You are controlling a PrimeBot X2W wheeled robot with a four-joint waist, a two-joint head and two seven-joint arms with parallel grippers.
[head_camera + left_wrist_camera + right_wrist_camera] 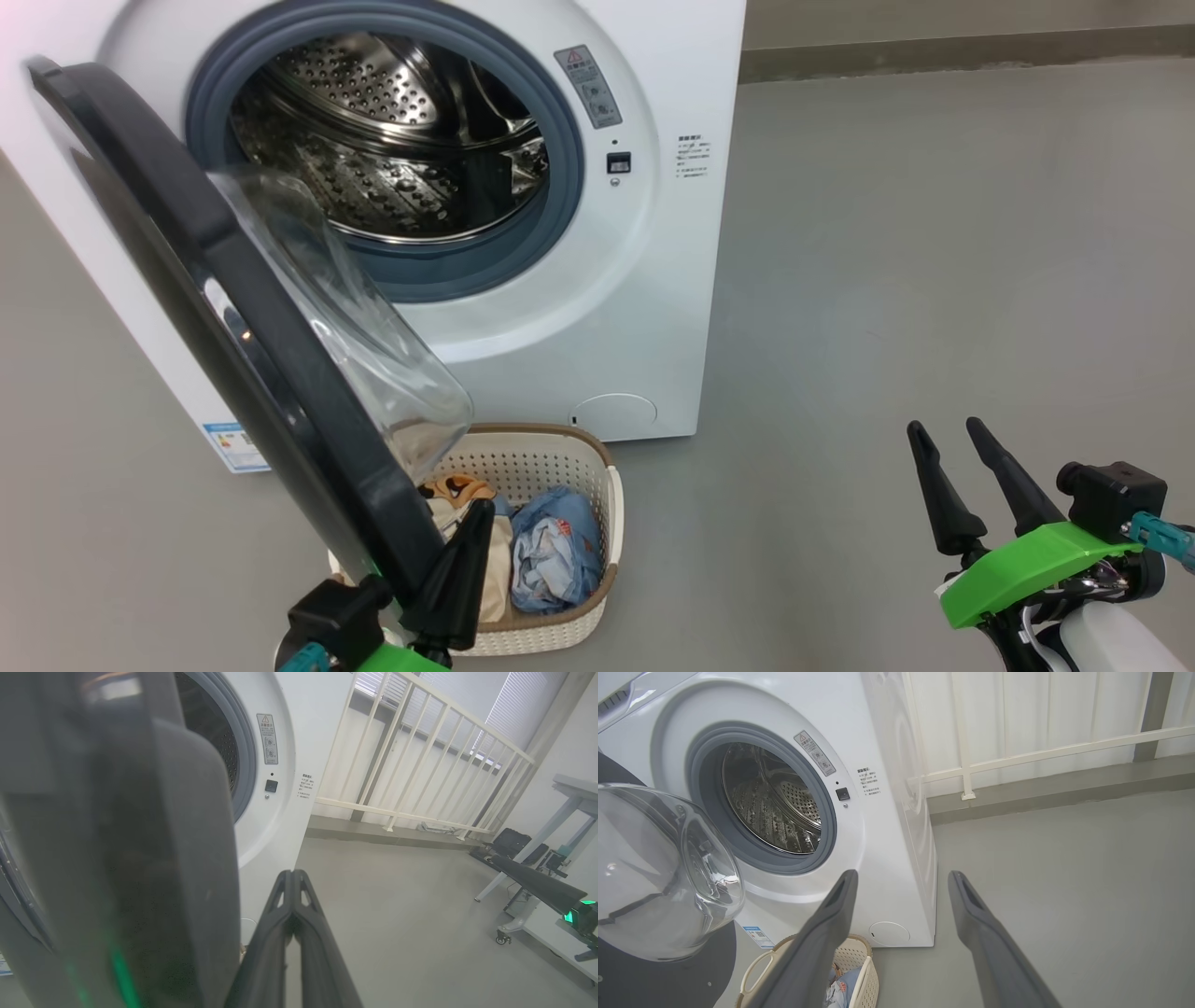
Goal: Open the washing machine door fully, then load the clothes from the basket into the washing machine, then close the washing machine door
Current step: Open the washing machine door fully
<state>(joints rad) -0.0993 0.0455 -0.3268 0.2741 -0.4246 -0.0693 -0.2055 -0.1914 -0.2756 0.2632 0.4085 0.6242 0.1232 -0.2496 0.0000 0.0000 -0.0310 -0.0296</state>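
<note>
Now the door stands open, just left of the left gripper, whose jaws are pressed together on nothing. Past those jaws sits the basket with the clothes, before the washing machine. Far right, the right gripper's jaws stand apart, empty.

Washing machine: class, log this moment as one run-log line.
door open | clothes in basket | left jaws shut beside door rim | right jaws open, empty

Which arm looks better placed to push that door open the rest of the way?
Left. The left tool, shut, sits right at the rim of the washing machine door; the right tool, open, hangs apart over the floor.
</note>
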